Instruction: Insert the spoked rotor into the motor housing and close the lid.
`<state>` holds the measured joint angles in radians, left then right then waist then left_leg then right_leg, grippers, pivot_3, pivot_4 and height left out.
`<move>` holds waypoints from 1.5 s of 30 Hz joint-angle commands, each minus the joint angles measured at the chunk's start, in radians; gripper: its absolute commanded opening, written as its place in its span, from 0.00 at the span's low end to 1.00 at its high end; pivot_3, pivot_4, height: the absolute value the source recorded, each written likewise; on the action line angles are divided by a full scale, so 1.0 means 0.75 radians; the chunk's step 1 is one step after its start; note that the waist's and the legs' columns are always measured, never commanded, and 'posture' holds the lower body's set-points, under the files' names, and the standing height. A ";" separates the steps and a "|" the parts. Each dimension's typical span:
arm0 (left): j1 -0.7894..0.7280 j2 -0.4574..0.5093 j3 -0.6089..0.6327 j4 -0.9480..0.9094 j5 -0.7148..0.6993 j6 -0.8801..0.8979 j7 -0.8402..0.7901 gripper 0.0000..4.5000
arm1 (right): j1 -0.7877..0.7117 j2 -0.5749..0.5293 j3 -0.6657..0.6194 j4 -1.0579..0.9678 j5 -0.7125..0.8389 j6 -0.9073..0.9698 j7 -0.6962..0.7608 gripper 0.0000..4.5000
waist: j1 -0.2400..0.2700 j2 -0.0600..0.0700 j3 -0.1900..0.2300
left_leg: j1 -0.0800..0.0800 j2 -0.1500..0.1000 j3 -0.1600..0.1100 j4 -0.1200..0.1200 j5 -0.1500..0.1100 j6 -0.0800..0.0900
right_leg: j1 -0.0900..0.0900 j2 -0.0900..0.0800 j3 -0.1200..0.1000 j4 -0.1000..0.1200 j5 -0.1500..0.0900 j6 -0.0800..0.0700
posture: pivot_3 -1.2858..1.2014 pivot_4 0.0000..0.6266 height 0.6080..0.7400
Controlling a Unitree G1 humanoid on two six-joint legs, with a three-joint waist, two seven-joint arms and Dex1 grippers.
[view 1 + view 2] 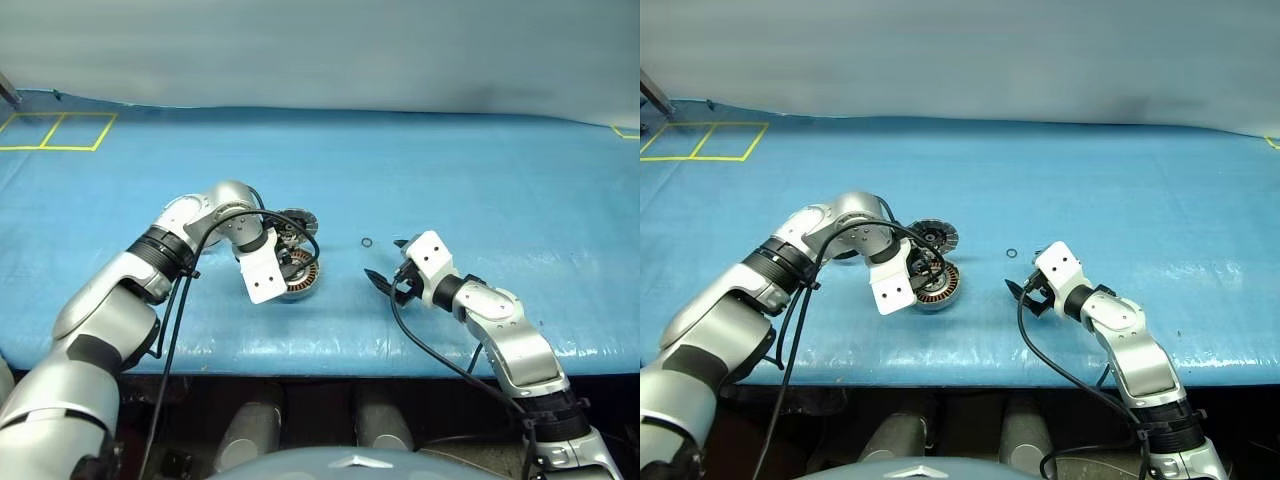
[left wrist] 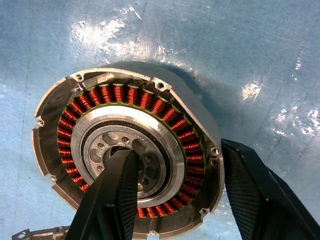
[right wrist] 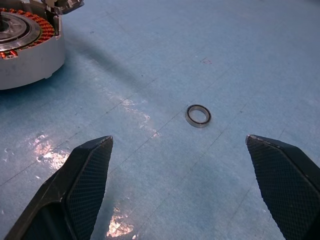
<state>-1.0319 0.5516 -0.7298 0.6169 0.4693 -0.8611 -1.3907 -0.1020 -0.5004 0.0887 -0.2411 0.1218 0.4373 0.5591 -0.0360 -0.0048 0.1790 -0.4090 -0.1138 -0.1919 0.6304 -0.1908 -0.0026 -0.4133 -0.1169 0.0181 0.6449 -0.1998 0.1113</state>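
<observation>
The left gripper [image 1: 283,272] points steeply down on the motor housing [image 2: 127,150]: one finger [image 2: 117,192] over the seated hub, the other outside the rim, jaws part open. Whether they grip the wall cannot be told. The lid [image 1: 935,236] lies open, just behind the motor housing. Right of the motor housing, the right gripper [image 1: 385,262] rests spread wide, farther off.

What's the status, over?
Left pincer open, straddling motor housing wall, one finger in its centre. Right pincer open, empty. Lid swung open. Small ring lying loose nearby.
</observation>
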 commanded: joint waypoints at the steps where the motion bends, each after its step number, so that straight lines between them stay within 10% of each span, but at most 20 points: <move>1: -0.091 -0.013 0.009 0.042 0.048 -0.075 0.085 0.49 | -0.015 0.006 -0.014 -0.028 -0.004 -0.028 -0.007 1.00 | -0.001 0.000 0.000 | 0.000 0.000 0.000 0.000 0.000 0.000 | 0.000 0.000 0.000 0.000 0.000 0.000 | 0.52 0.24 1.00; 17: -0.172 -0.080 -0.047 0.231 0.211 -0.208 0.308 0.49 | -0.007 0.019 -0.019 -0.029 -0.006 -0.038 -0.025 1.00 | -0.002 0.000 0.000 | 0.000 0.000 0.001 0.001 0.000 0.000 | 0.000 0.001 0.001 0.000 0.001 0.002 | 0.52 0.24 1.00; 24: -0.173 -0.080 -0.028 0.262 0.183 -0.252 0.366 0.99 | -0.011 0.019 -0.016 -0.024 -0.008 -0.040 -0.025 1.00 | -0.001 0.000 0.000 | 0.000 0.000 0.001 0.001 0.000 0.000 | 0.000 0.001 0.001 0.000 0.001 0.002 | 0.52 0.24 1.00; 33: -0.057 0.126 0.093 0.005 -0.187 -0.081 0.140 0.99 | -0.010 0.019 -0.017 -0.001 -0.009 -0.045 -0.022 1.00 | -0.018 0.001 0.000 | 0.002 0.002 0.002 0.000 0.000 0.000 | 0.000 0.001 0.003 0.000 0.001 0.002 | 0.52 0.24 1.00; 45: 0.549 0.344 0.372 -0.774 -0.844 1.086 -0.088 0.99 | -0.077 0.082 -0.009 0.092 0.029 -0.070 0.005 1.00 | -0.036 0.002 -0.001 | 0.007 0.009 0.004 -0.002 0.000 0.000 | 0.002 0.003 0.008 0.002 0.001 0.000 | 0.52 0.24 1.00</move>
<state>-0.6415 0.7994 -0.5062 0.0929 -0.1270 -0.1136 -1.4779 -0.1407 -0.4472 0.0946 -0.1621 0.1271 0.4065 0.5553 -0.0633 -0.0035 0.1783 -0.4028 -0.1067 -0.1883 0.6288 -0.1909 -0.0025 -0.4108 -0.1137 0.0240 0.6462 -0.1988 0.1109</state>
